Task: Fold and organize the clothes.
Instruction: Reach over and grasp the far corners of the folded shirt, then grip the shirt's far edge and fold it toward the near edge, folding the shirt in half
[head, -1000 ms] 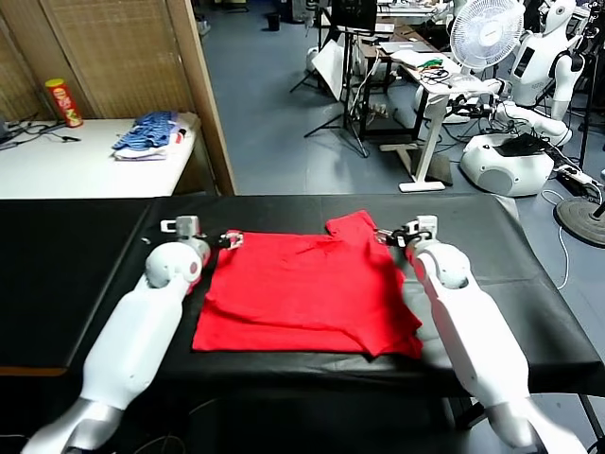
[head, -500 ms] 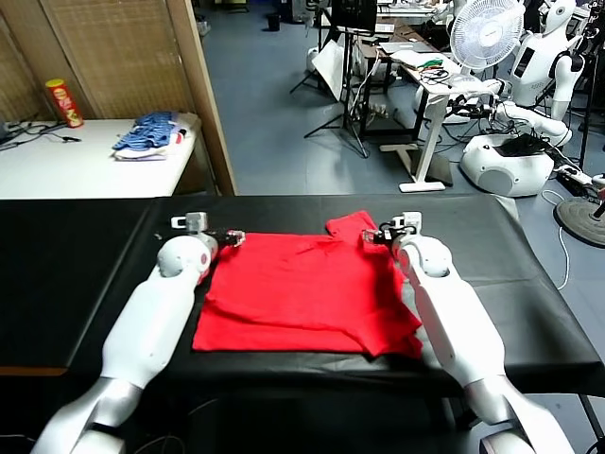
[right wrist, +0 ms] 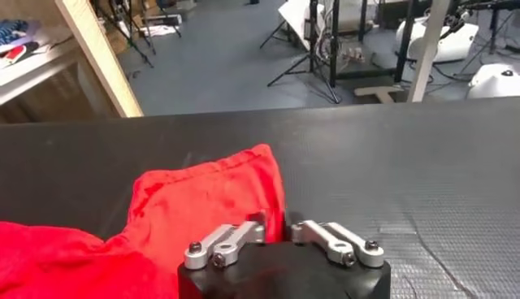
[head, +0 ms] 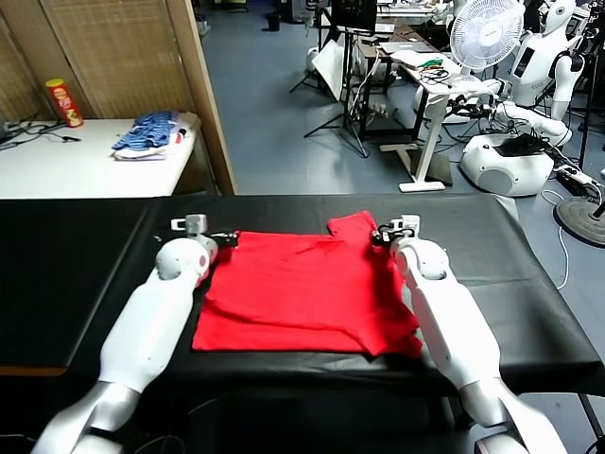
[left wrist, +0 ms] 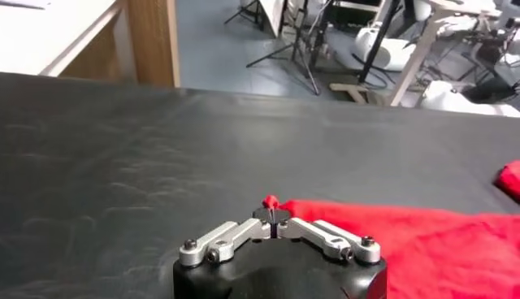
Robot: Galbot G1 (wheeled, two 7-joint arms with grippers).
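- The left gripper is clenched on the red T-shirt — in the left wrist view a small red nub of cloth pokes up where its two silver fingers meet, pinched at the shirt's far left corner.
- In the head view that gripper sits at about ten o'clock from the shirt's middle, touching the cloth edge, with the white left arm running back along the shirt's left side.
- The right gripper is at the right sleeve; its fingers lie close together with a thin gap, right against the red cloth, but I cannot tell whether any fabric is actually caught between them.
- In the head view the right gripper lies at about one o'clock from the shirt's middle, just beside the sleeve that sticks out toward the far edge, and the white right arm lies over the shirt's right margin.
- The shirt is spread flat and plain-side up on the black table, roughly centred between the two arms, its near hem close to the table's front edge.
- Farther out, at about eleven o'clock, a white side table carries a blue striped pile of garments and a red-and-yellow can — well apart from the work.
- At about one o'clock stands a white fan.
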